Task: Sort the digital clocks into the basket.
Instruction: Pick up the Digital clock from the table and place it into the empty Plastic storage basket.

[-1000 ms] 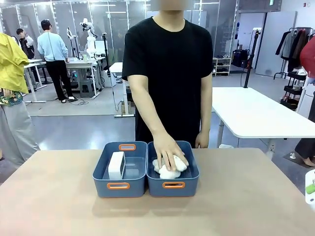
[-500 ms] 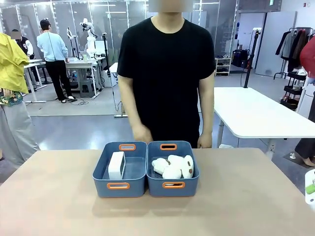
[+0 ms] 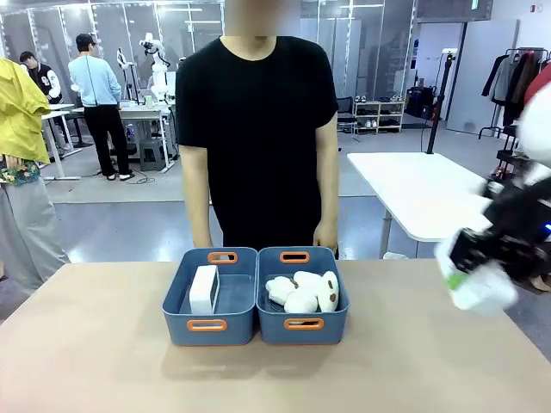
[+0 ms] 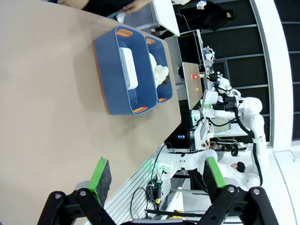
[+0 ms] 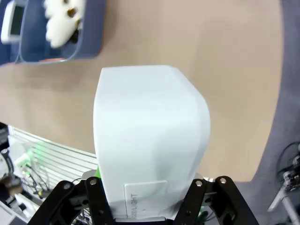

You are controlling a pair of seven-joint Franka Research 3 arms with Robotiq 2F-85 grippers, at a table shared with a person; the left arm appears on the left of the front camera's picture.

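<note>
One white digital clock [image 3: 204, 290] stands on edge in the left blue basket [image 3: 209, 324], which the left wrist view also shows as basket [image 4: 108, 70] with the clock [image 4: 127, 68] inside. A second digital clock [image 5: 150, 136] is large in the right wrist view, and my right gripper [image 5: 149, 213] is shut on it. In the front view that gripper [image 3: 482, 258] is blurred above the table's right side, holding the white clock [image 3: 475, 284] clear of the top. My left gripper [image 4: 157, 174] hangs open over bare table, far from the baskets.
An identical blue bin [image 3: 303, 324] touches the basket's right side and holds white-and-brown plush lumps [image 3: 303, 292]. A person [image 3: 256, 129] stands at the far edge behind both bins, arms down. Bare tabletop [image 3: 103, 361] lies left, right and in front of the bins.
The person's hand left the plush in the right bin and drew back; the person shifted left. My right arm swung in from the right with the clock.
</note>
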